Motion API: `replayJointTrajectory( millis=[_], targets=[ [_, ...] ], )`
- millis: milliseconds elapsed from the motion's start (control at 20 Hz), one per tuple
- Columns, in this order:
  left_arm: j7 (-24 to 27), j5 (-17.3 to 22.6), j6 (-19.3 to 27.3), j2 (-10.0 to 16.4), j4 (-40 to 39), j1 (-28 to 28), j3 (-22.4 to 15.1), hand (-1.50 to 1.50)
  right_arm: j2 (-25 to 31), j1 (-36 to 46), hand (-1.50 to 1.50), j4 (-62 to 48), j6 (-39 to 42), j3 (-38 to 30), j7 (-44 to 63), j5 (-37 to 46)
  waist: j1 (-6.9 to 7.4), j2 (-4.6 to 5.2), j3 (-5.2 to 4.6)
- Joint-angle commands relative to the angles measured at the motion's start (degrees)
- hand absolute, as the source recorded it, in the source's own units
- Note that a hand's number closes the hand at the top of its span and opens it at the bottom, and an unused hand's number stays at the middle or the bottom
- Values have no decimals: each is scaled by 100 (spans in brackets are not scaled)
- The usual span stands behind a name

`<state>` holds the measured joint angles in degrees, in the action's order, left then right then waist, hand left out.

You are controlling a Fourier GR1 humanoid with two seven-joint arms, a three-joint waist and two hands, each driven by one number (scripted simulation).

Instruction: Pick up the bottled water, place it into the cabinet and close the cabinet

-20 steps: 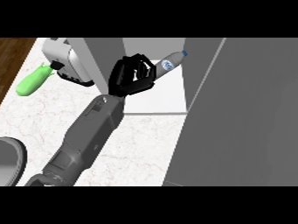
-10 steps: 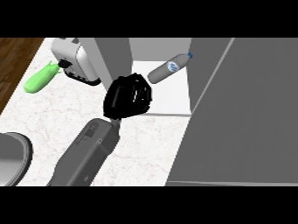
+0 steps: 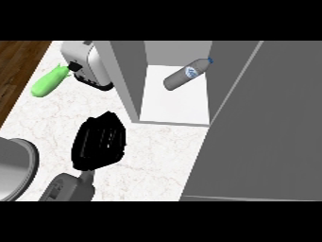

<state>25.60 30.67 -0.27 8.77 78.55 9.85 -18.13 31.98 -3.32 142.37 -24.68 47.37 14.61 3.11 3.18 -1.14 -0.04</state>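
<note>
Nearby, sitting at the lower left edge: a grey rounded vessel (image 3: 3,165), partly cut off. Just beside it, coming in from below: a grey forearm (image 3: 65,189), carrying the left hand (image 3: 99,142) over the marble counter (image 3: 160,156). Fingers relaxing, pointing away, holding nothing. Further off, standing open: the cabinet (image 3: 125,80), its grey door (image 3: 275,132) filling the right side. Lying tilted on the cabinet's white floor: the bottled water (image 3: 186,73), cap pointing up-right, well apart from the hand. Farthest left, standing just beside the cabinet wall: a white-and-black appliance (image 3: 85,66), a green object (image 3: 48,81) lying next to it.
</note>
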Motion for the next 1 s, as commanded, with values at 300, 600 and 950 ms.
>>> replayJointTrajectory(
  millis=[300,600,950],
  targets=[
    [10,228,-243,1059,2398,-2481,88,150,-870,898,150,166,121,839,892,250,-47,31,-12],
    [-155,634,-354,1515,3524,-3204,589,150,-1711,2264,150,-158,108,208,2129,395,-112,66,-14],
    [40,1113,-963,1803,3706,-4029,1314,150,-3115,3498,150,-1559,168,-724,2567,269,-177,112,-1]
  ],
)
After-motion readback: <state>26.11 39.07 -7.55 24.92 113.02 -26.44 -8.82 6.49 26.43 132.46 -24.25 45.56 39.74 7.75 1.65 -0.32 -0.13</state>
